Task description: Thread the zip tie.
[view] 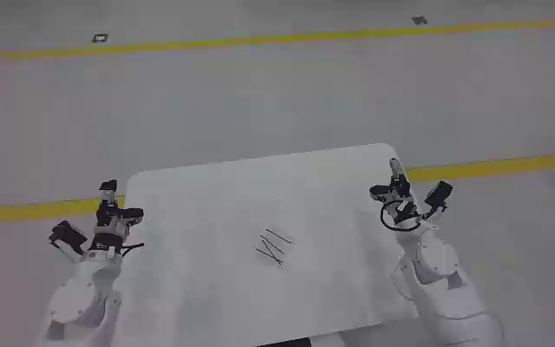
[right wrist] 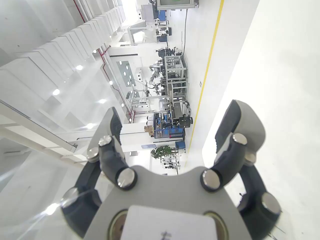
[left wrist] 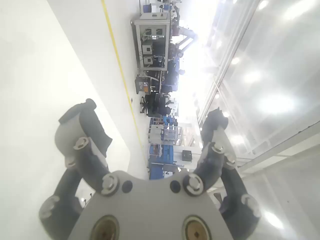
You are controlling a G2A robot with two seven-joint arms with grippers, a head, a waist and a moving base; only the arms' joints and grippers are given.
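the zip ties (view: 274, 247) lie on the white table (view: 217, 208), a small bunch of thin dark strips crossing one another near the middle, somewhat closer to the robot's edge than to the far one. nothing touches them, and both arms are well apart from them, one on each side.

the left gripper (view: 111, 198) sits just beside the table's left edge, pointing away from the robot. in the left wrist view the left gripper (left wrist: 150, 112) has its dark fingers (left wrist: 87, 123) spread wide with nothing between them (only the room beyond shows in the gap), and the table (left wrist: 37, 51) with its rounded corner runs along one side.

the right gripper (view: 392, 180) is at the table's far right corner, also pointing away. in the right wrist view the right gripper (right wrist: 175, 112) is likewise spread, its fingers (right wrist: 115, 126) far apart and holding nothing, with the table (right wrist: 287, 51) along one side.

a yellow line (view: 260, 39) crosses the grey floor beyond the table.
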